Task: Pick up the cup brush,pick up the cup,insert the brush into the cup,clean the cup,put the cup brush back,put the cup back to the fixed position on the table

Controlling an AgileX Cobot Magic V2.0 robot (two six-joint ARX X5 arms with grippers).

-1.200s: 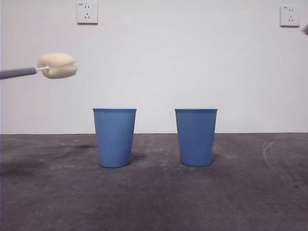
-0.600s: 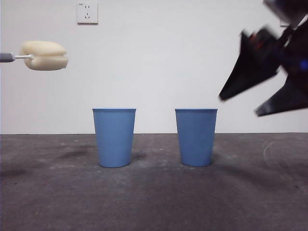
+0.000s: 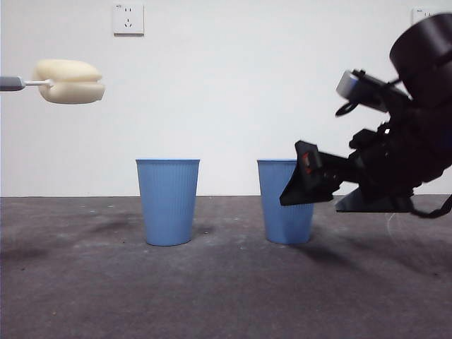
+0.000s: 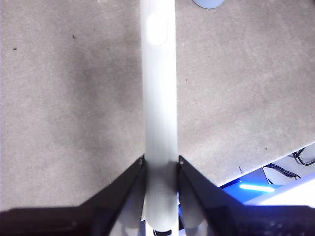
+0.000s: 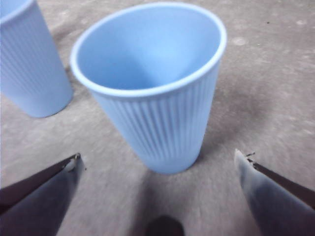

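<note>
The left gripper (image 4: pixel 160 164) is clamping the grey handle of the cup brush (image 3: pixel 68 80), holding it level in the air at about ten o'clock in the front view, sponge head pointing toward the middle, well above the table (image 3: pixel 212 296) and well apart from both tumblers. In the left wrist view the handle is running straight out between the closed jaws over bare grey surface.

Below and toward the centre, the second blue tumbler (image 3: pixel 168 201) is standing upright at about seven o'clock of centre, untouched, with clear table between it and its twin.

The cup (image 3: pixel 279 201) is standing upright just right of centre, long axis vertical, mouth up. The right gripper (image 3: pixel 332 191) is coming in at three o'clock, low and level with the cup's wall, its near jaw overlapping the cup's edge in the front view. The right wrist view is showing the jaws spread wide with the cup (image 5: pixel 152 93) centred ahead of them, not yet between them or touching. The right arm is clearly the nearer one; a short forward push should bracket the cup. Nothing is standing in the way, though the second tumbler (image 5: pixel 29 64) is sitting near enough to the left jaw's side to be worth watching.
</note>
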